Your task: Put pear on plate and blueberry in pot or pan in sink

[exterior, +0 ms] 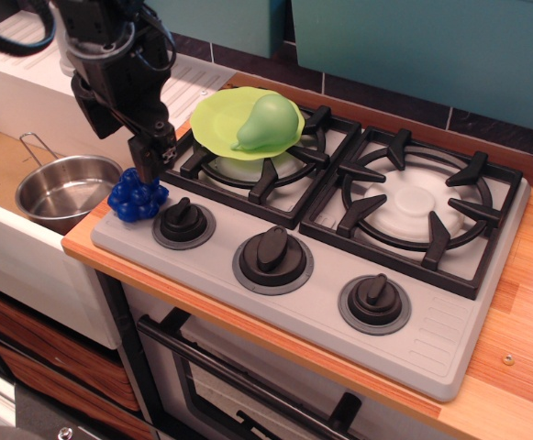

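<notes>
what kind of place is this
Most likely a toy play kitchen: a two-burner stove with knobs, a sink holding a small steel pot, and plastic food, a pear and blueberry.

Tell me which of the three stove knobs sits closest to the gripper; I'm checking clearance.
The leftmost knob, right beside the blueberry under the gripper; the other two lie farther right.

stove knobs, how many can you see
3, in a row along the front of the stove: the left knob right beside the blueberry, the middle knob, and the right knob nearest the wooden counter. None look hidden.
</notes>
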Controlling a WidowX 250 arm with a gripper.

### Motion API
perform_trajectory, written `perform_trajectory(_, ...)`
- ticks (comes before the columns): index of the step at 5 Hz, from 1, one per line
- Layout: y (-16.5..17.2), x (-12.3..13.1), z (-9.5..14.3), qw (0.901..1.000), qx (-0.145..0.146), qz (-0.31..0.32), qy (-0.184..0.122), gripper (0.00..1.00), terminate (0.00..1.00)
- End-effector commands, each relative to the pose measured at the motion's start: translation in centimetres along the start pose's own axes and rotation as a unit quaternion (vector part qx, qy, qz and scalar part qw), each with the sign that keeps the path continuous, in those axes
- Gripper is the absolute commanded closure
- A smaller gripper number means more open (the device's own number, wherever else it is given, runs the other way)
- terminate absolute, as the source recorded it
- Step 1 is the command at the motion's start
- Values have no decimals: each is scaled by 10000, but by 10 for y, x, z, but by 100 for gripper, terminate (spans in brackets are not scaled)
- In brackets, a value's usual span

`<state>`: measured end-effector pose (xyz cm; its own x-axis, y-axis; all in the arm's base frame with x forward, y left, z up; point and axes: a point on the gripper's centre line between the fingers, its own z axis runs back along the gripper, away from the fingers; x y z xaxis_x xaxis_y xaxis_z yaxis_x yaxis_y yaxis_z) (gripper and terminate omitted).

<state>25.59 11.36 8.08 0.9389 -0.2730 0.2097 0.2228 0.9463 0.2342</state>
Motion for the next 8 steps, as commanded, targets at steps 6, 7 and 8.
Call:
perform_trajectory(6,19,15,-35,10000,-27,62,-64,0,0)
perform_trajectory(7,19,15,-36,9999,-25,104,12,0,0)
perform_trajectory(8,18,12,-35,9998,-9,172,54,0,0)
